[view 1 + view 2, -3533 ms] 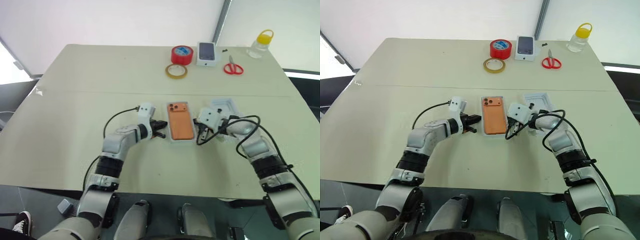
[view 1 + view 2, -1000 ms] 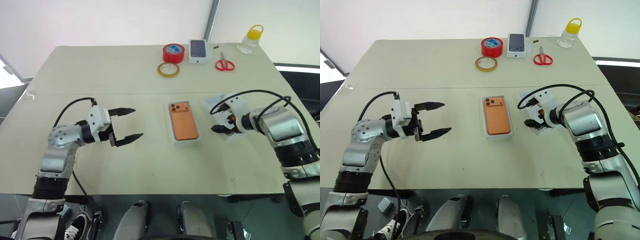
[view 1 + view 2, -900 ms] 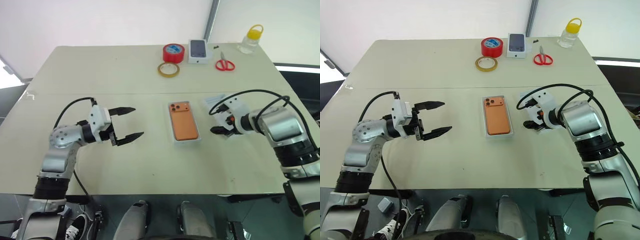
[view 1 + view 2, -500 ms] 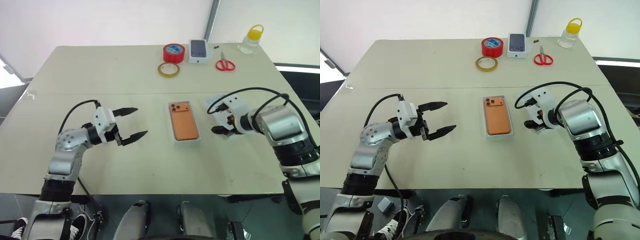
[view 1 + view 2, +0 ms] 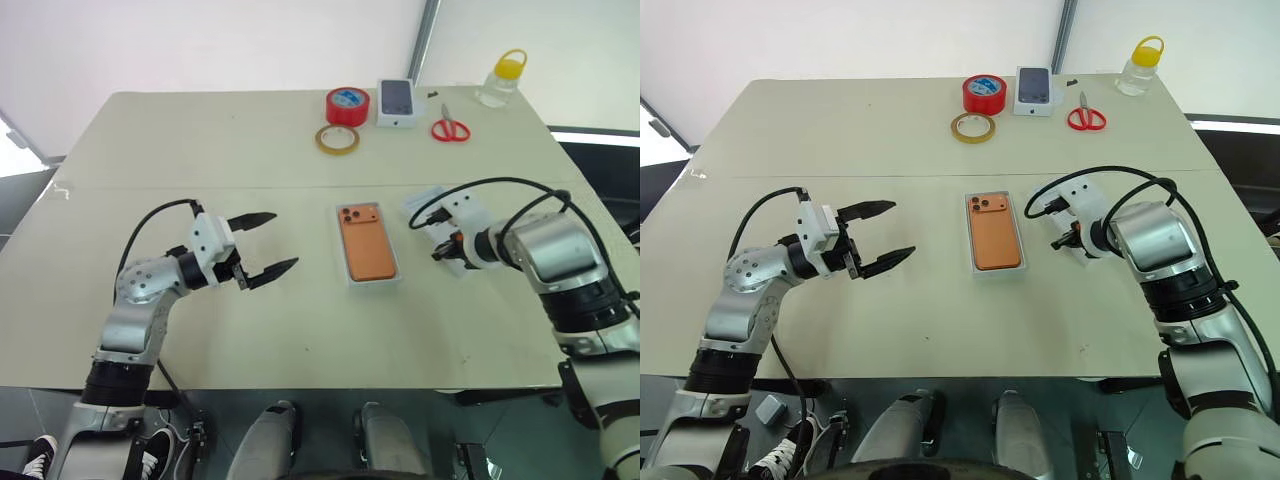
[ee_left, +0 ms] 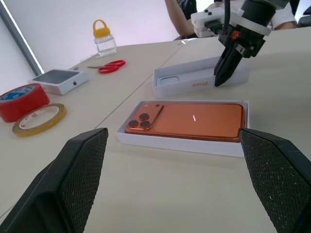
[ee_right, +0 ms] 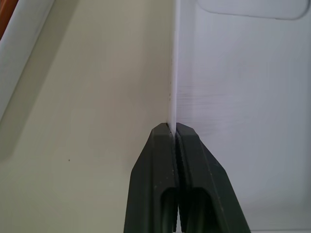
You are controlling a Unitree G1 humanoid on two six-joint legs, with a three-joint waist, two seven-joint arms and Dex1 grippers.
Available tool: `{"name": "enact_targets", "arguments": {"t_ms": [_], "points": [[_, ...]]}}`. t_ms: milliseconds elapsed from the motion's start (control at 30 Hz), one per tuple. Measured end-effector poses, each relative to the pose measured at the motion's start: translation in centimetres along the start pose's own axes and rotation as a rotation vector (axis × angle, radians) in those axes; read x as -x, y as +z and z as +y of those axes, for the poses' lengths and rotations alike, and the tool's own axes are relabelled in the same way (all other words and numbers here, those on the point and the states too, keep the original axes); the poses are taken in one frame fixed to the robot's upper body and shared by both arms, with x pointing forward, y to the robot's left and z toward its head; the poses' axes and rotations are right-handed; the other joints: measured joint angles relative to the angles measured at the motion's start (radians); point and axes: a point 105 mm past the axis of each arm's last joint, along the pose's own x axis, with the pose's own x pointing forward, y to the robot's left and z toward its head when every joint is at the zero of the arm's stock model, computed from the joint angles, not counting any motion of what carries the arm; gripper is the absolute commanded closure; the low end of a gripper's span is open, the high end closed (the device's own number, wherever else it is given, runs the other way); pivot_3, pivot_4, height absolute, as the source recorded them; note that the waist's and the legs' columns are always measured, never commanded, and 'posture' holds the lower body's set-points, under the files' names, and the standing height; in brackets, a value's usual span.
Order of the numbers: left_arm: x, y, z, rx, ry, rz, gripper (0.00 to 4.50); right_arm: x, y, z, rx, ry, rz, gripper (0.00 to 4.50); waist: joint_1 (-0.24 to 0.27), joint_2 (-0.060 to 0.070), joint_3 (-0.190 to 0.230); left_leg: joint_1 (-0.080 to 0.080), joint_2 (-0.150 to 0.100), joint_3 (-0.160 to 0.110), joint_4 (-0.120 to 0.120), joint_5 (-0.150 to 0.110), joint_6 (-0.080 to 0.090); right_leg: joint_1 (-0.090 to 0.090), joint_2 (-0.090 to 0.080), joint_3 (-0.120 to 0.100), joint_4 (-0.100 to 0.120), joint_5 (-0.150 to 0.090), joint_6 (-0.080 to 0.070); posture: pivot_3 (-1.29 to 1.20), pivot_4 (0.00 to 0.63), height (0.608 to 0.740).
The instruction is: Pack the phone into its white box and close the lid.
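The orange phone (image 5: 367,243) lies face down in the shallow white box (image 5: 372,284) at the middle of the table, its camera lenses at the far end. To its right stands the lid (image 6: 192,83), open side up. My right gripper (image 7: 172,127) points down and is shut on the lid's thin near wall (image 7: 171,73); the head views show this gripper (image 5: 438,252) at the lid's left edge. My left gripper (image 5: 283,240) hovers open to the left of the box, aimed at it, nothing between its fingers.
At the table's far edge are a red tape roll (image 5: 346,105), a yellowish tape ring (image 5: 338,139), a small white box with a dark phone picture (image 5: 397,101), red scissors (image 5: 451,129) and a yellow-capped bottle (image 5: 499,80). A person (image 6: 182,14) is beyond the table.
The right gripper's fingers, open a second ago, have shut on the lid's wall. Both grippers stood close beside the box 3.5 s ago; the left has since drawn away and opened.
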Motion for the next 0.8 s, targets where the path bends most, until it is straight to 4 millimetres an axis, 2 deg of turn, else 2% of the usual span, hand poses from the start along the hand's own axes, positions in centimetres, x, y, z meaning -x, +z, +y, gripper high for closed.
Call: {"name": "enact_targets", "arguments": {"t_ms": [200, 300, 400, 433, 500, 567, 633, 733, 800], "points": [[0.0, -0.2, 0.1, 0.017, 0.015, 0.007, 0.00, 0.1, 0.0, 0.1, -0.014, -0.013, 0.004, 4.48, 0.001, 0.000, 0.000, 0.000, 0.000, 0.000, 0.000, 0.000, 0.000, 0.000, 0.000, 0.000, 0.000, 0.000, 0.000, 0.00, 0.150, 0.740], [0.0, -0.2, 0.1, 0.018, 0.016, 0.007, 0.00, 0.1, 0.6, -0.9, -0.101, -0.038, -0.005, 4.48, -0.001, 0.000, 0.000, 0.000, 0.000, 0.000, 0.000, 0.000, 0.000, 0.000, 0.000, 0.000, 0.000, 0.000, 0.000, 0.00, 0.150, 0.740], [0.0, -0.4, 0.4, 0.028, 0.026, 0.011, 0.00, 0.8, 2.8, -1.9, -0.224, -0.035, -0.090, 4.48, -0.002, 0.000, 0.000, 0.000, 0.000, 0.000, -0.001, 0.000, 0.000, -0.001, 0.000, 0.000, 0.000, 0.000, 0.000, 0.00, 0.150, 0.740], [-0.1, -0.4, 0.6, 0.032, 0.032, 0.010, 0.00, 1.2, 4.2, -1.8, -0.283, 0.000, -0.152, 4.48, -0.004, 0.000, 0.000, 0.000, 0.000, 0.000, -0.001, 0.000, 0.000, -0.001, 0.001, 0.000, 0.001, 0.000, 0.000, 0.00, 0.150, 0.740], [-0.5, -0.3, 1.0, 0.042, 0.040, 0.002, 0.00, 2.4, 7.2, -1.3, -0.371, 0.084, -0.285, 4.48, -0.004, 0.000, 0.000, 0.000, 0.000, 0.000, -0.002, 0.001, -0.001, -0.002, 0.001, 0.000, 0.001, 0.000, 0.000, 0.00, 0.150, 0.740], [-0.7, -0.1, 1.3, 0.038, 0.048, -0.005, 0.00, 3.2, 9.0, -1.0, -0.431, 0.143, -0.369, 4.48, -0.002, 0.000, 0.000, 0.000, 0.000, 0.000, -0.002, 0.001, -0.001, -0.002, 0.001, 0.000, 0.001, 0.000, 0.000, 0.00, 0.150, 0.740], [-0.6, -0.2, 1.4, 0.046, 0.061, -0.001, 0.00, 3.7, 10.0, -0.4, -0.513, 0.240, -0.443, 4.48, 0.001, 0.000, 0.000, 0.000, 0.000, 0.000, -0.002, 0.001, -0.001, -0.001, 0.000, 0.000, 0.000, 0.000, 0.000, 0.00, 0.150, 0.740], [-0.8, -0.5, 2.0, 0.095, 0.101, -0.002, 0.00, 3.9, 11.0, 2.4, -0.616, 0.440, -0.518, 4.48, 0.000, 0.000, 0.000, 0.000, 0.000, 0.000, -0.002, 0.001, -0.001, -0.002, 0.000, 0.001, 0.002, 0.000, 0.000, 0.00, 0.150, 0.740], [-1.0, -0.2, 2.7, 0.118, 0.136, -0.011, 0.00, 3.7, 10.9, 3.9, -0.661, 0.510, -0.537, 4.48, -0.001, 0.000, 0.000, 0.000, 0.000, 0.000, -0.002, 0.001, -0.001, -0.002, 0.001, 0.000, 0.003, 0.000, 0.000, 0.00, 0.150, 0.740]]}}
